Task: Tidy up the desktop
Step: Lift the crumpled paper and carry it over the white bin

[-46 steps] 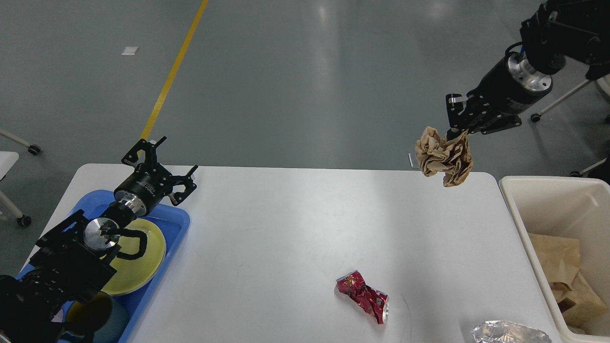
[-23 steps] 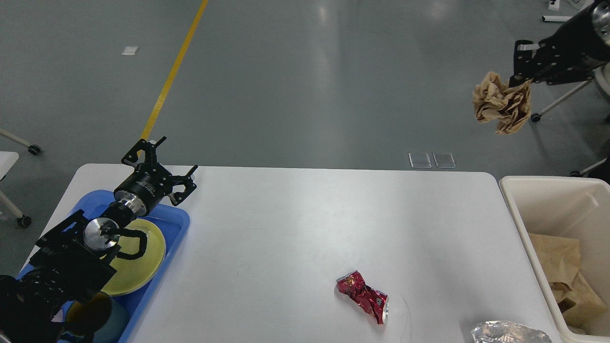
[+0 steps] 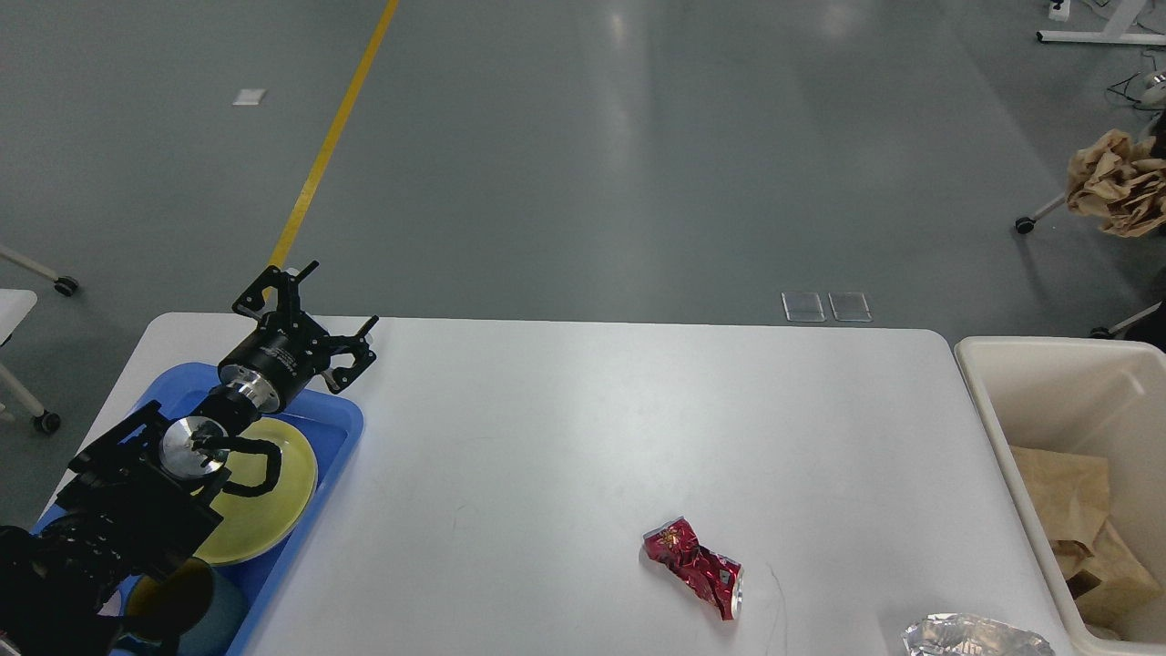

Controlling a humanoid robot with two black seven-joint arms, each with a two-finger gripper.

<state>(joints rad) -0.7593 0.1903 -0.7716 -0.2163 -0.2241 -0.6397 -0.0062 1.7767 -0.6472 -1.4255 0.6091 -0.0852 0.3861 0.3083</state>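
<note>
The left gripper (image 3: 308, 321) hovers with jaws spread and empty over the blue tray (image 3: 339, 428) at the desktop's (image 3: 547, 428) left end, while the light, crushable red wrapper (image 3: 694, 565), foil scrap (image 3: 970, 635) and airborne brown paper wad (image 3: 1119, 182) suit mid-body pinches; the right gripper is out of view.

Crumpled brown paper (image 3: 1119, 184) farther right, higher.

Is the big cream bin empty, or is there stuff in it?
Not empty. The bin beside the desktop has crumpled brown paper lying in its bottom. How full it is overall, cannot tell: its right part is cut off.
</note>
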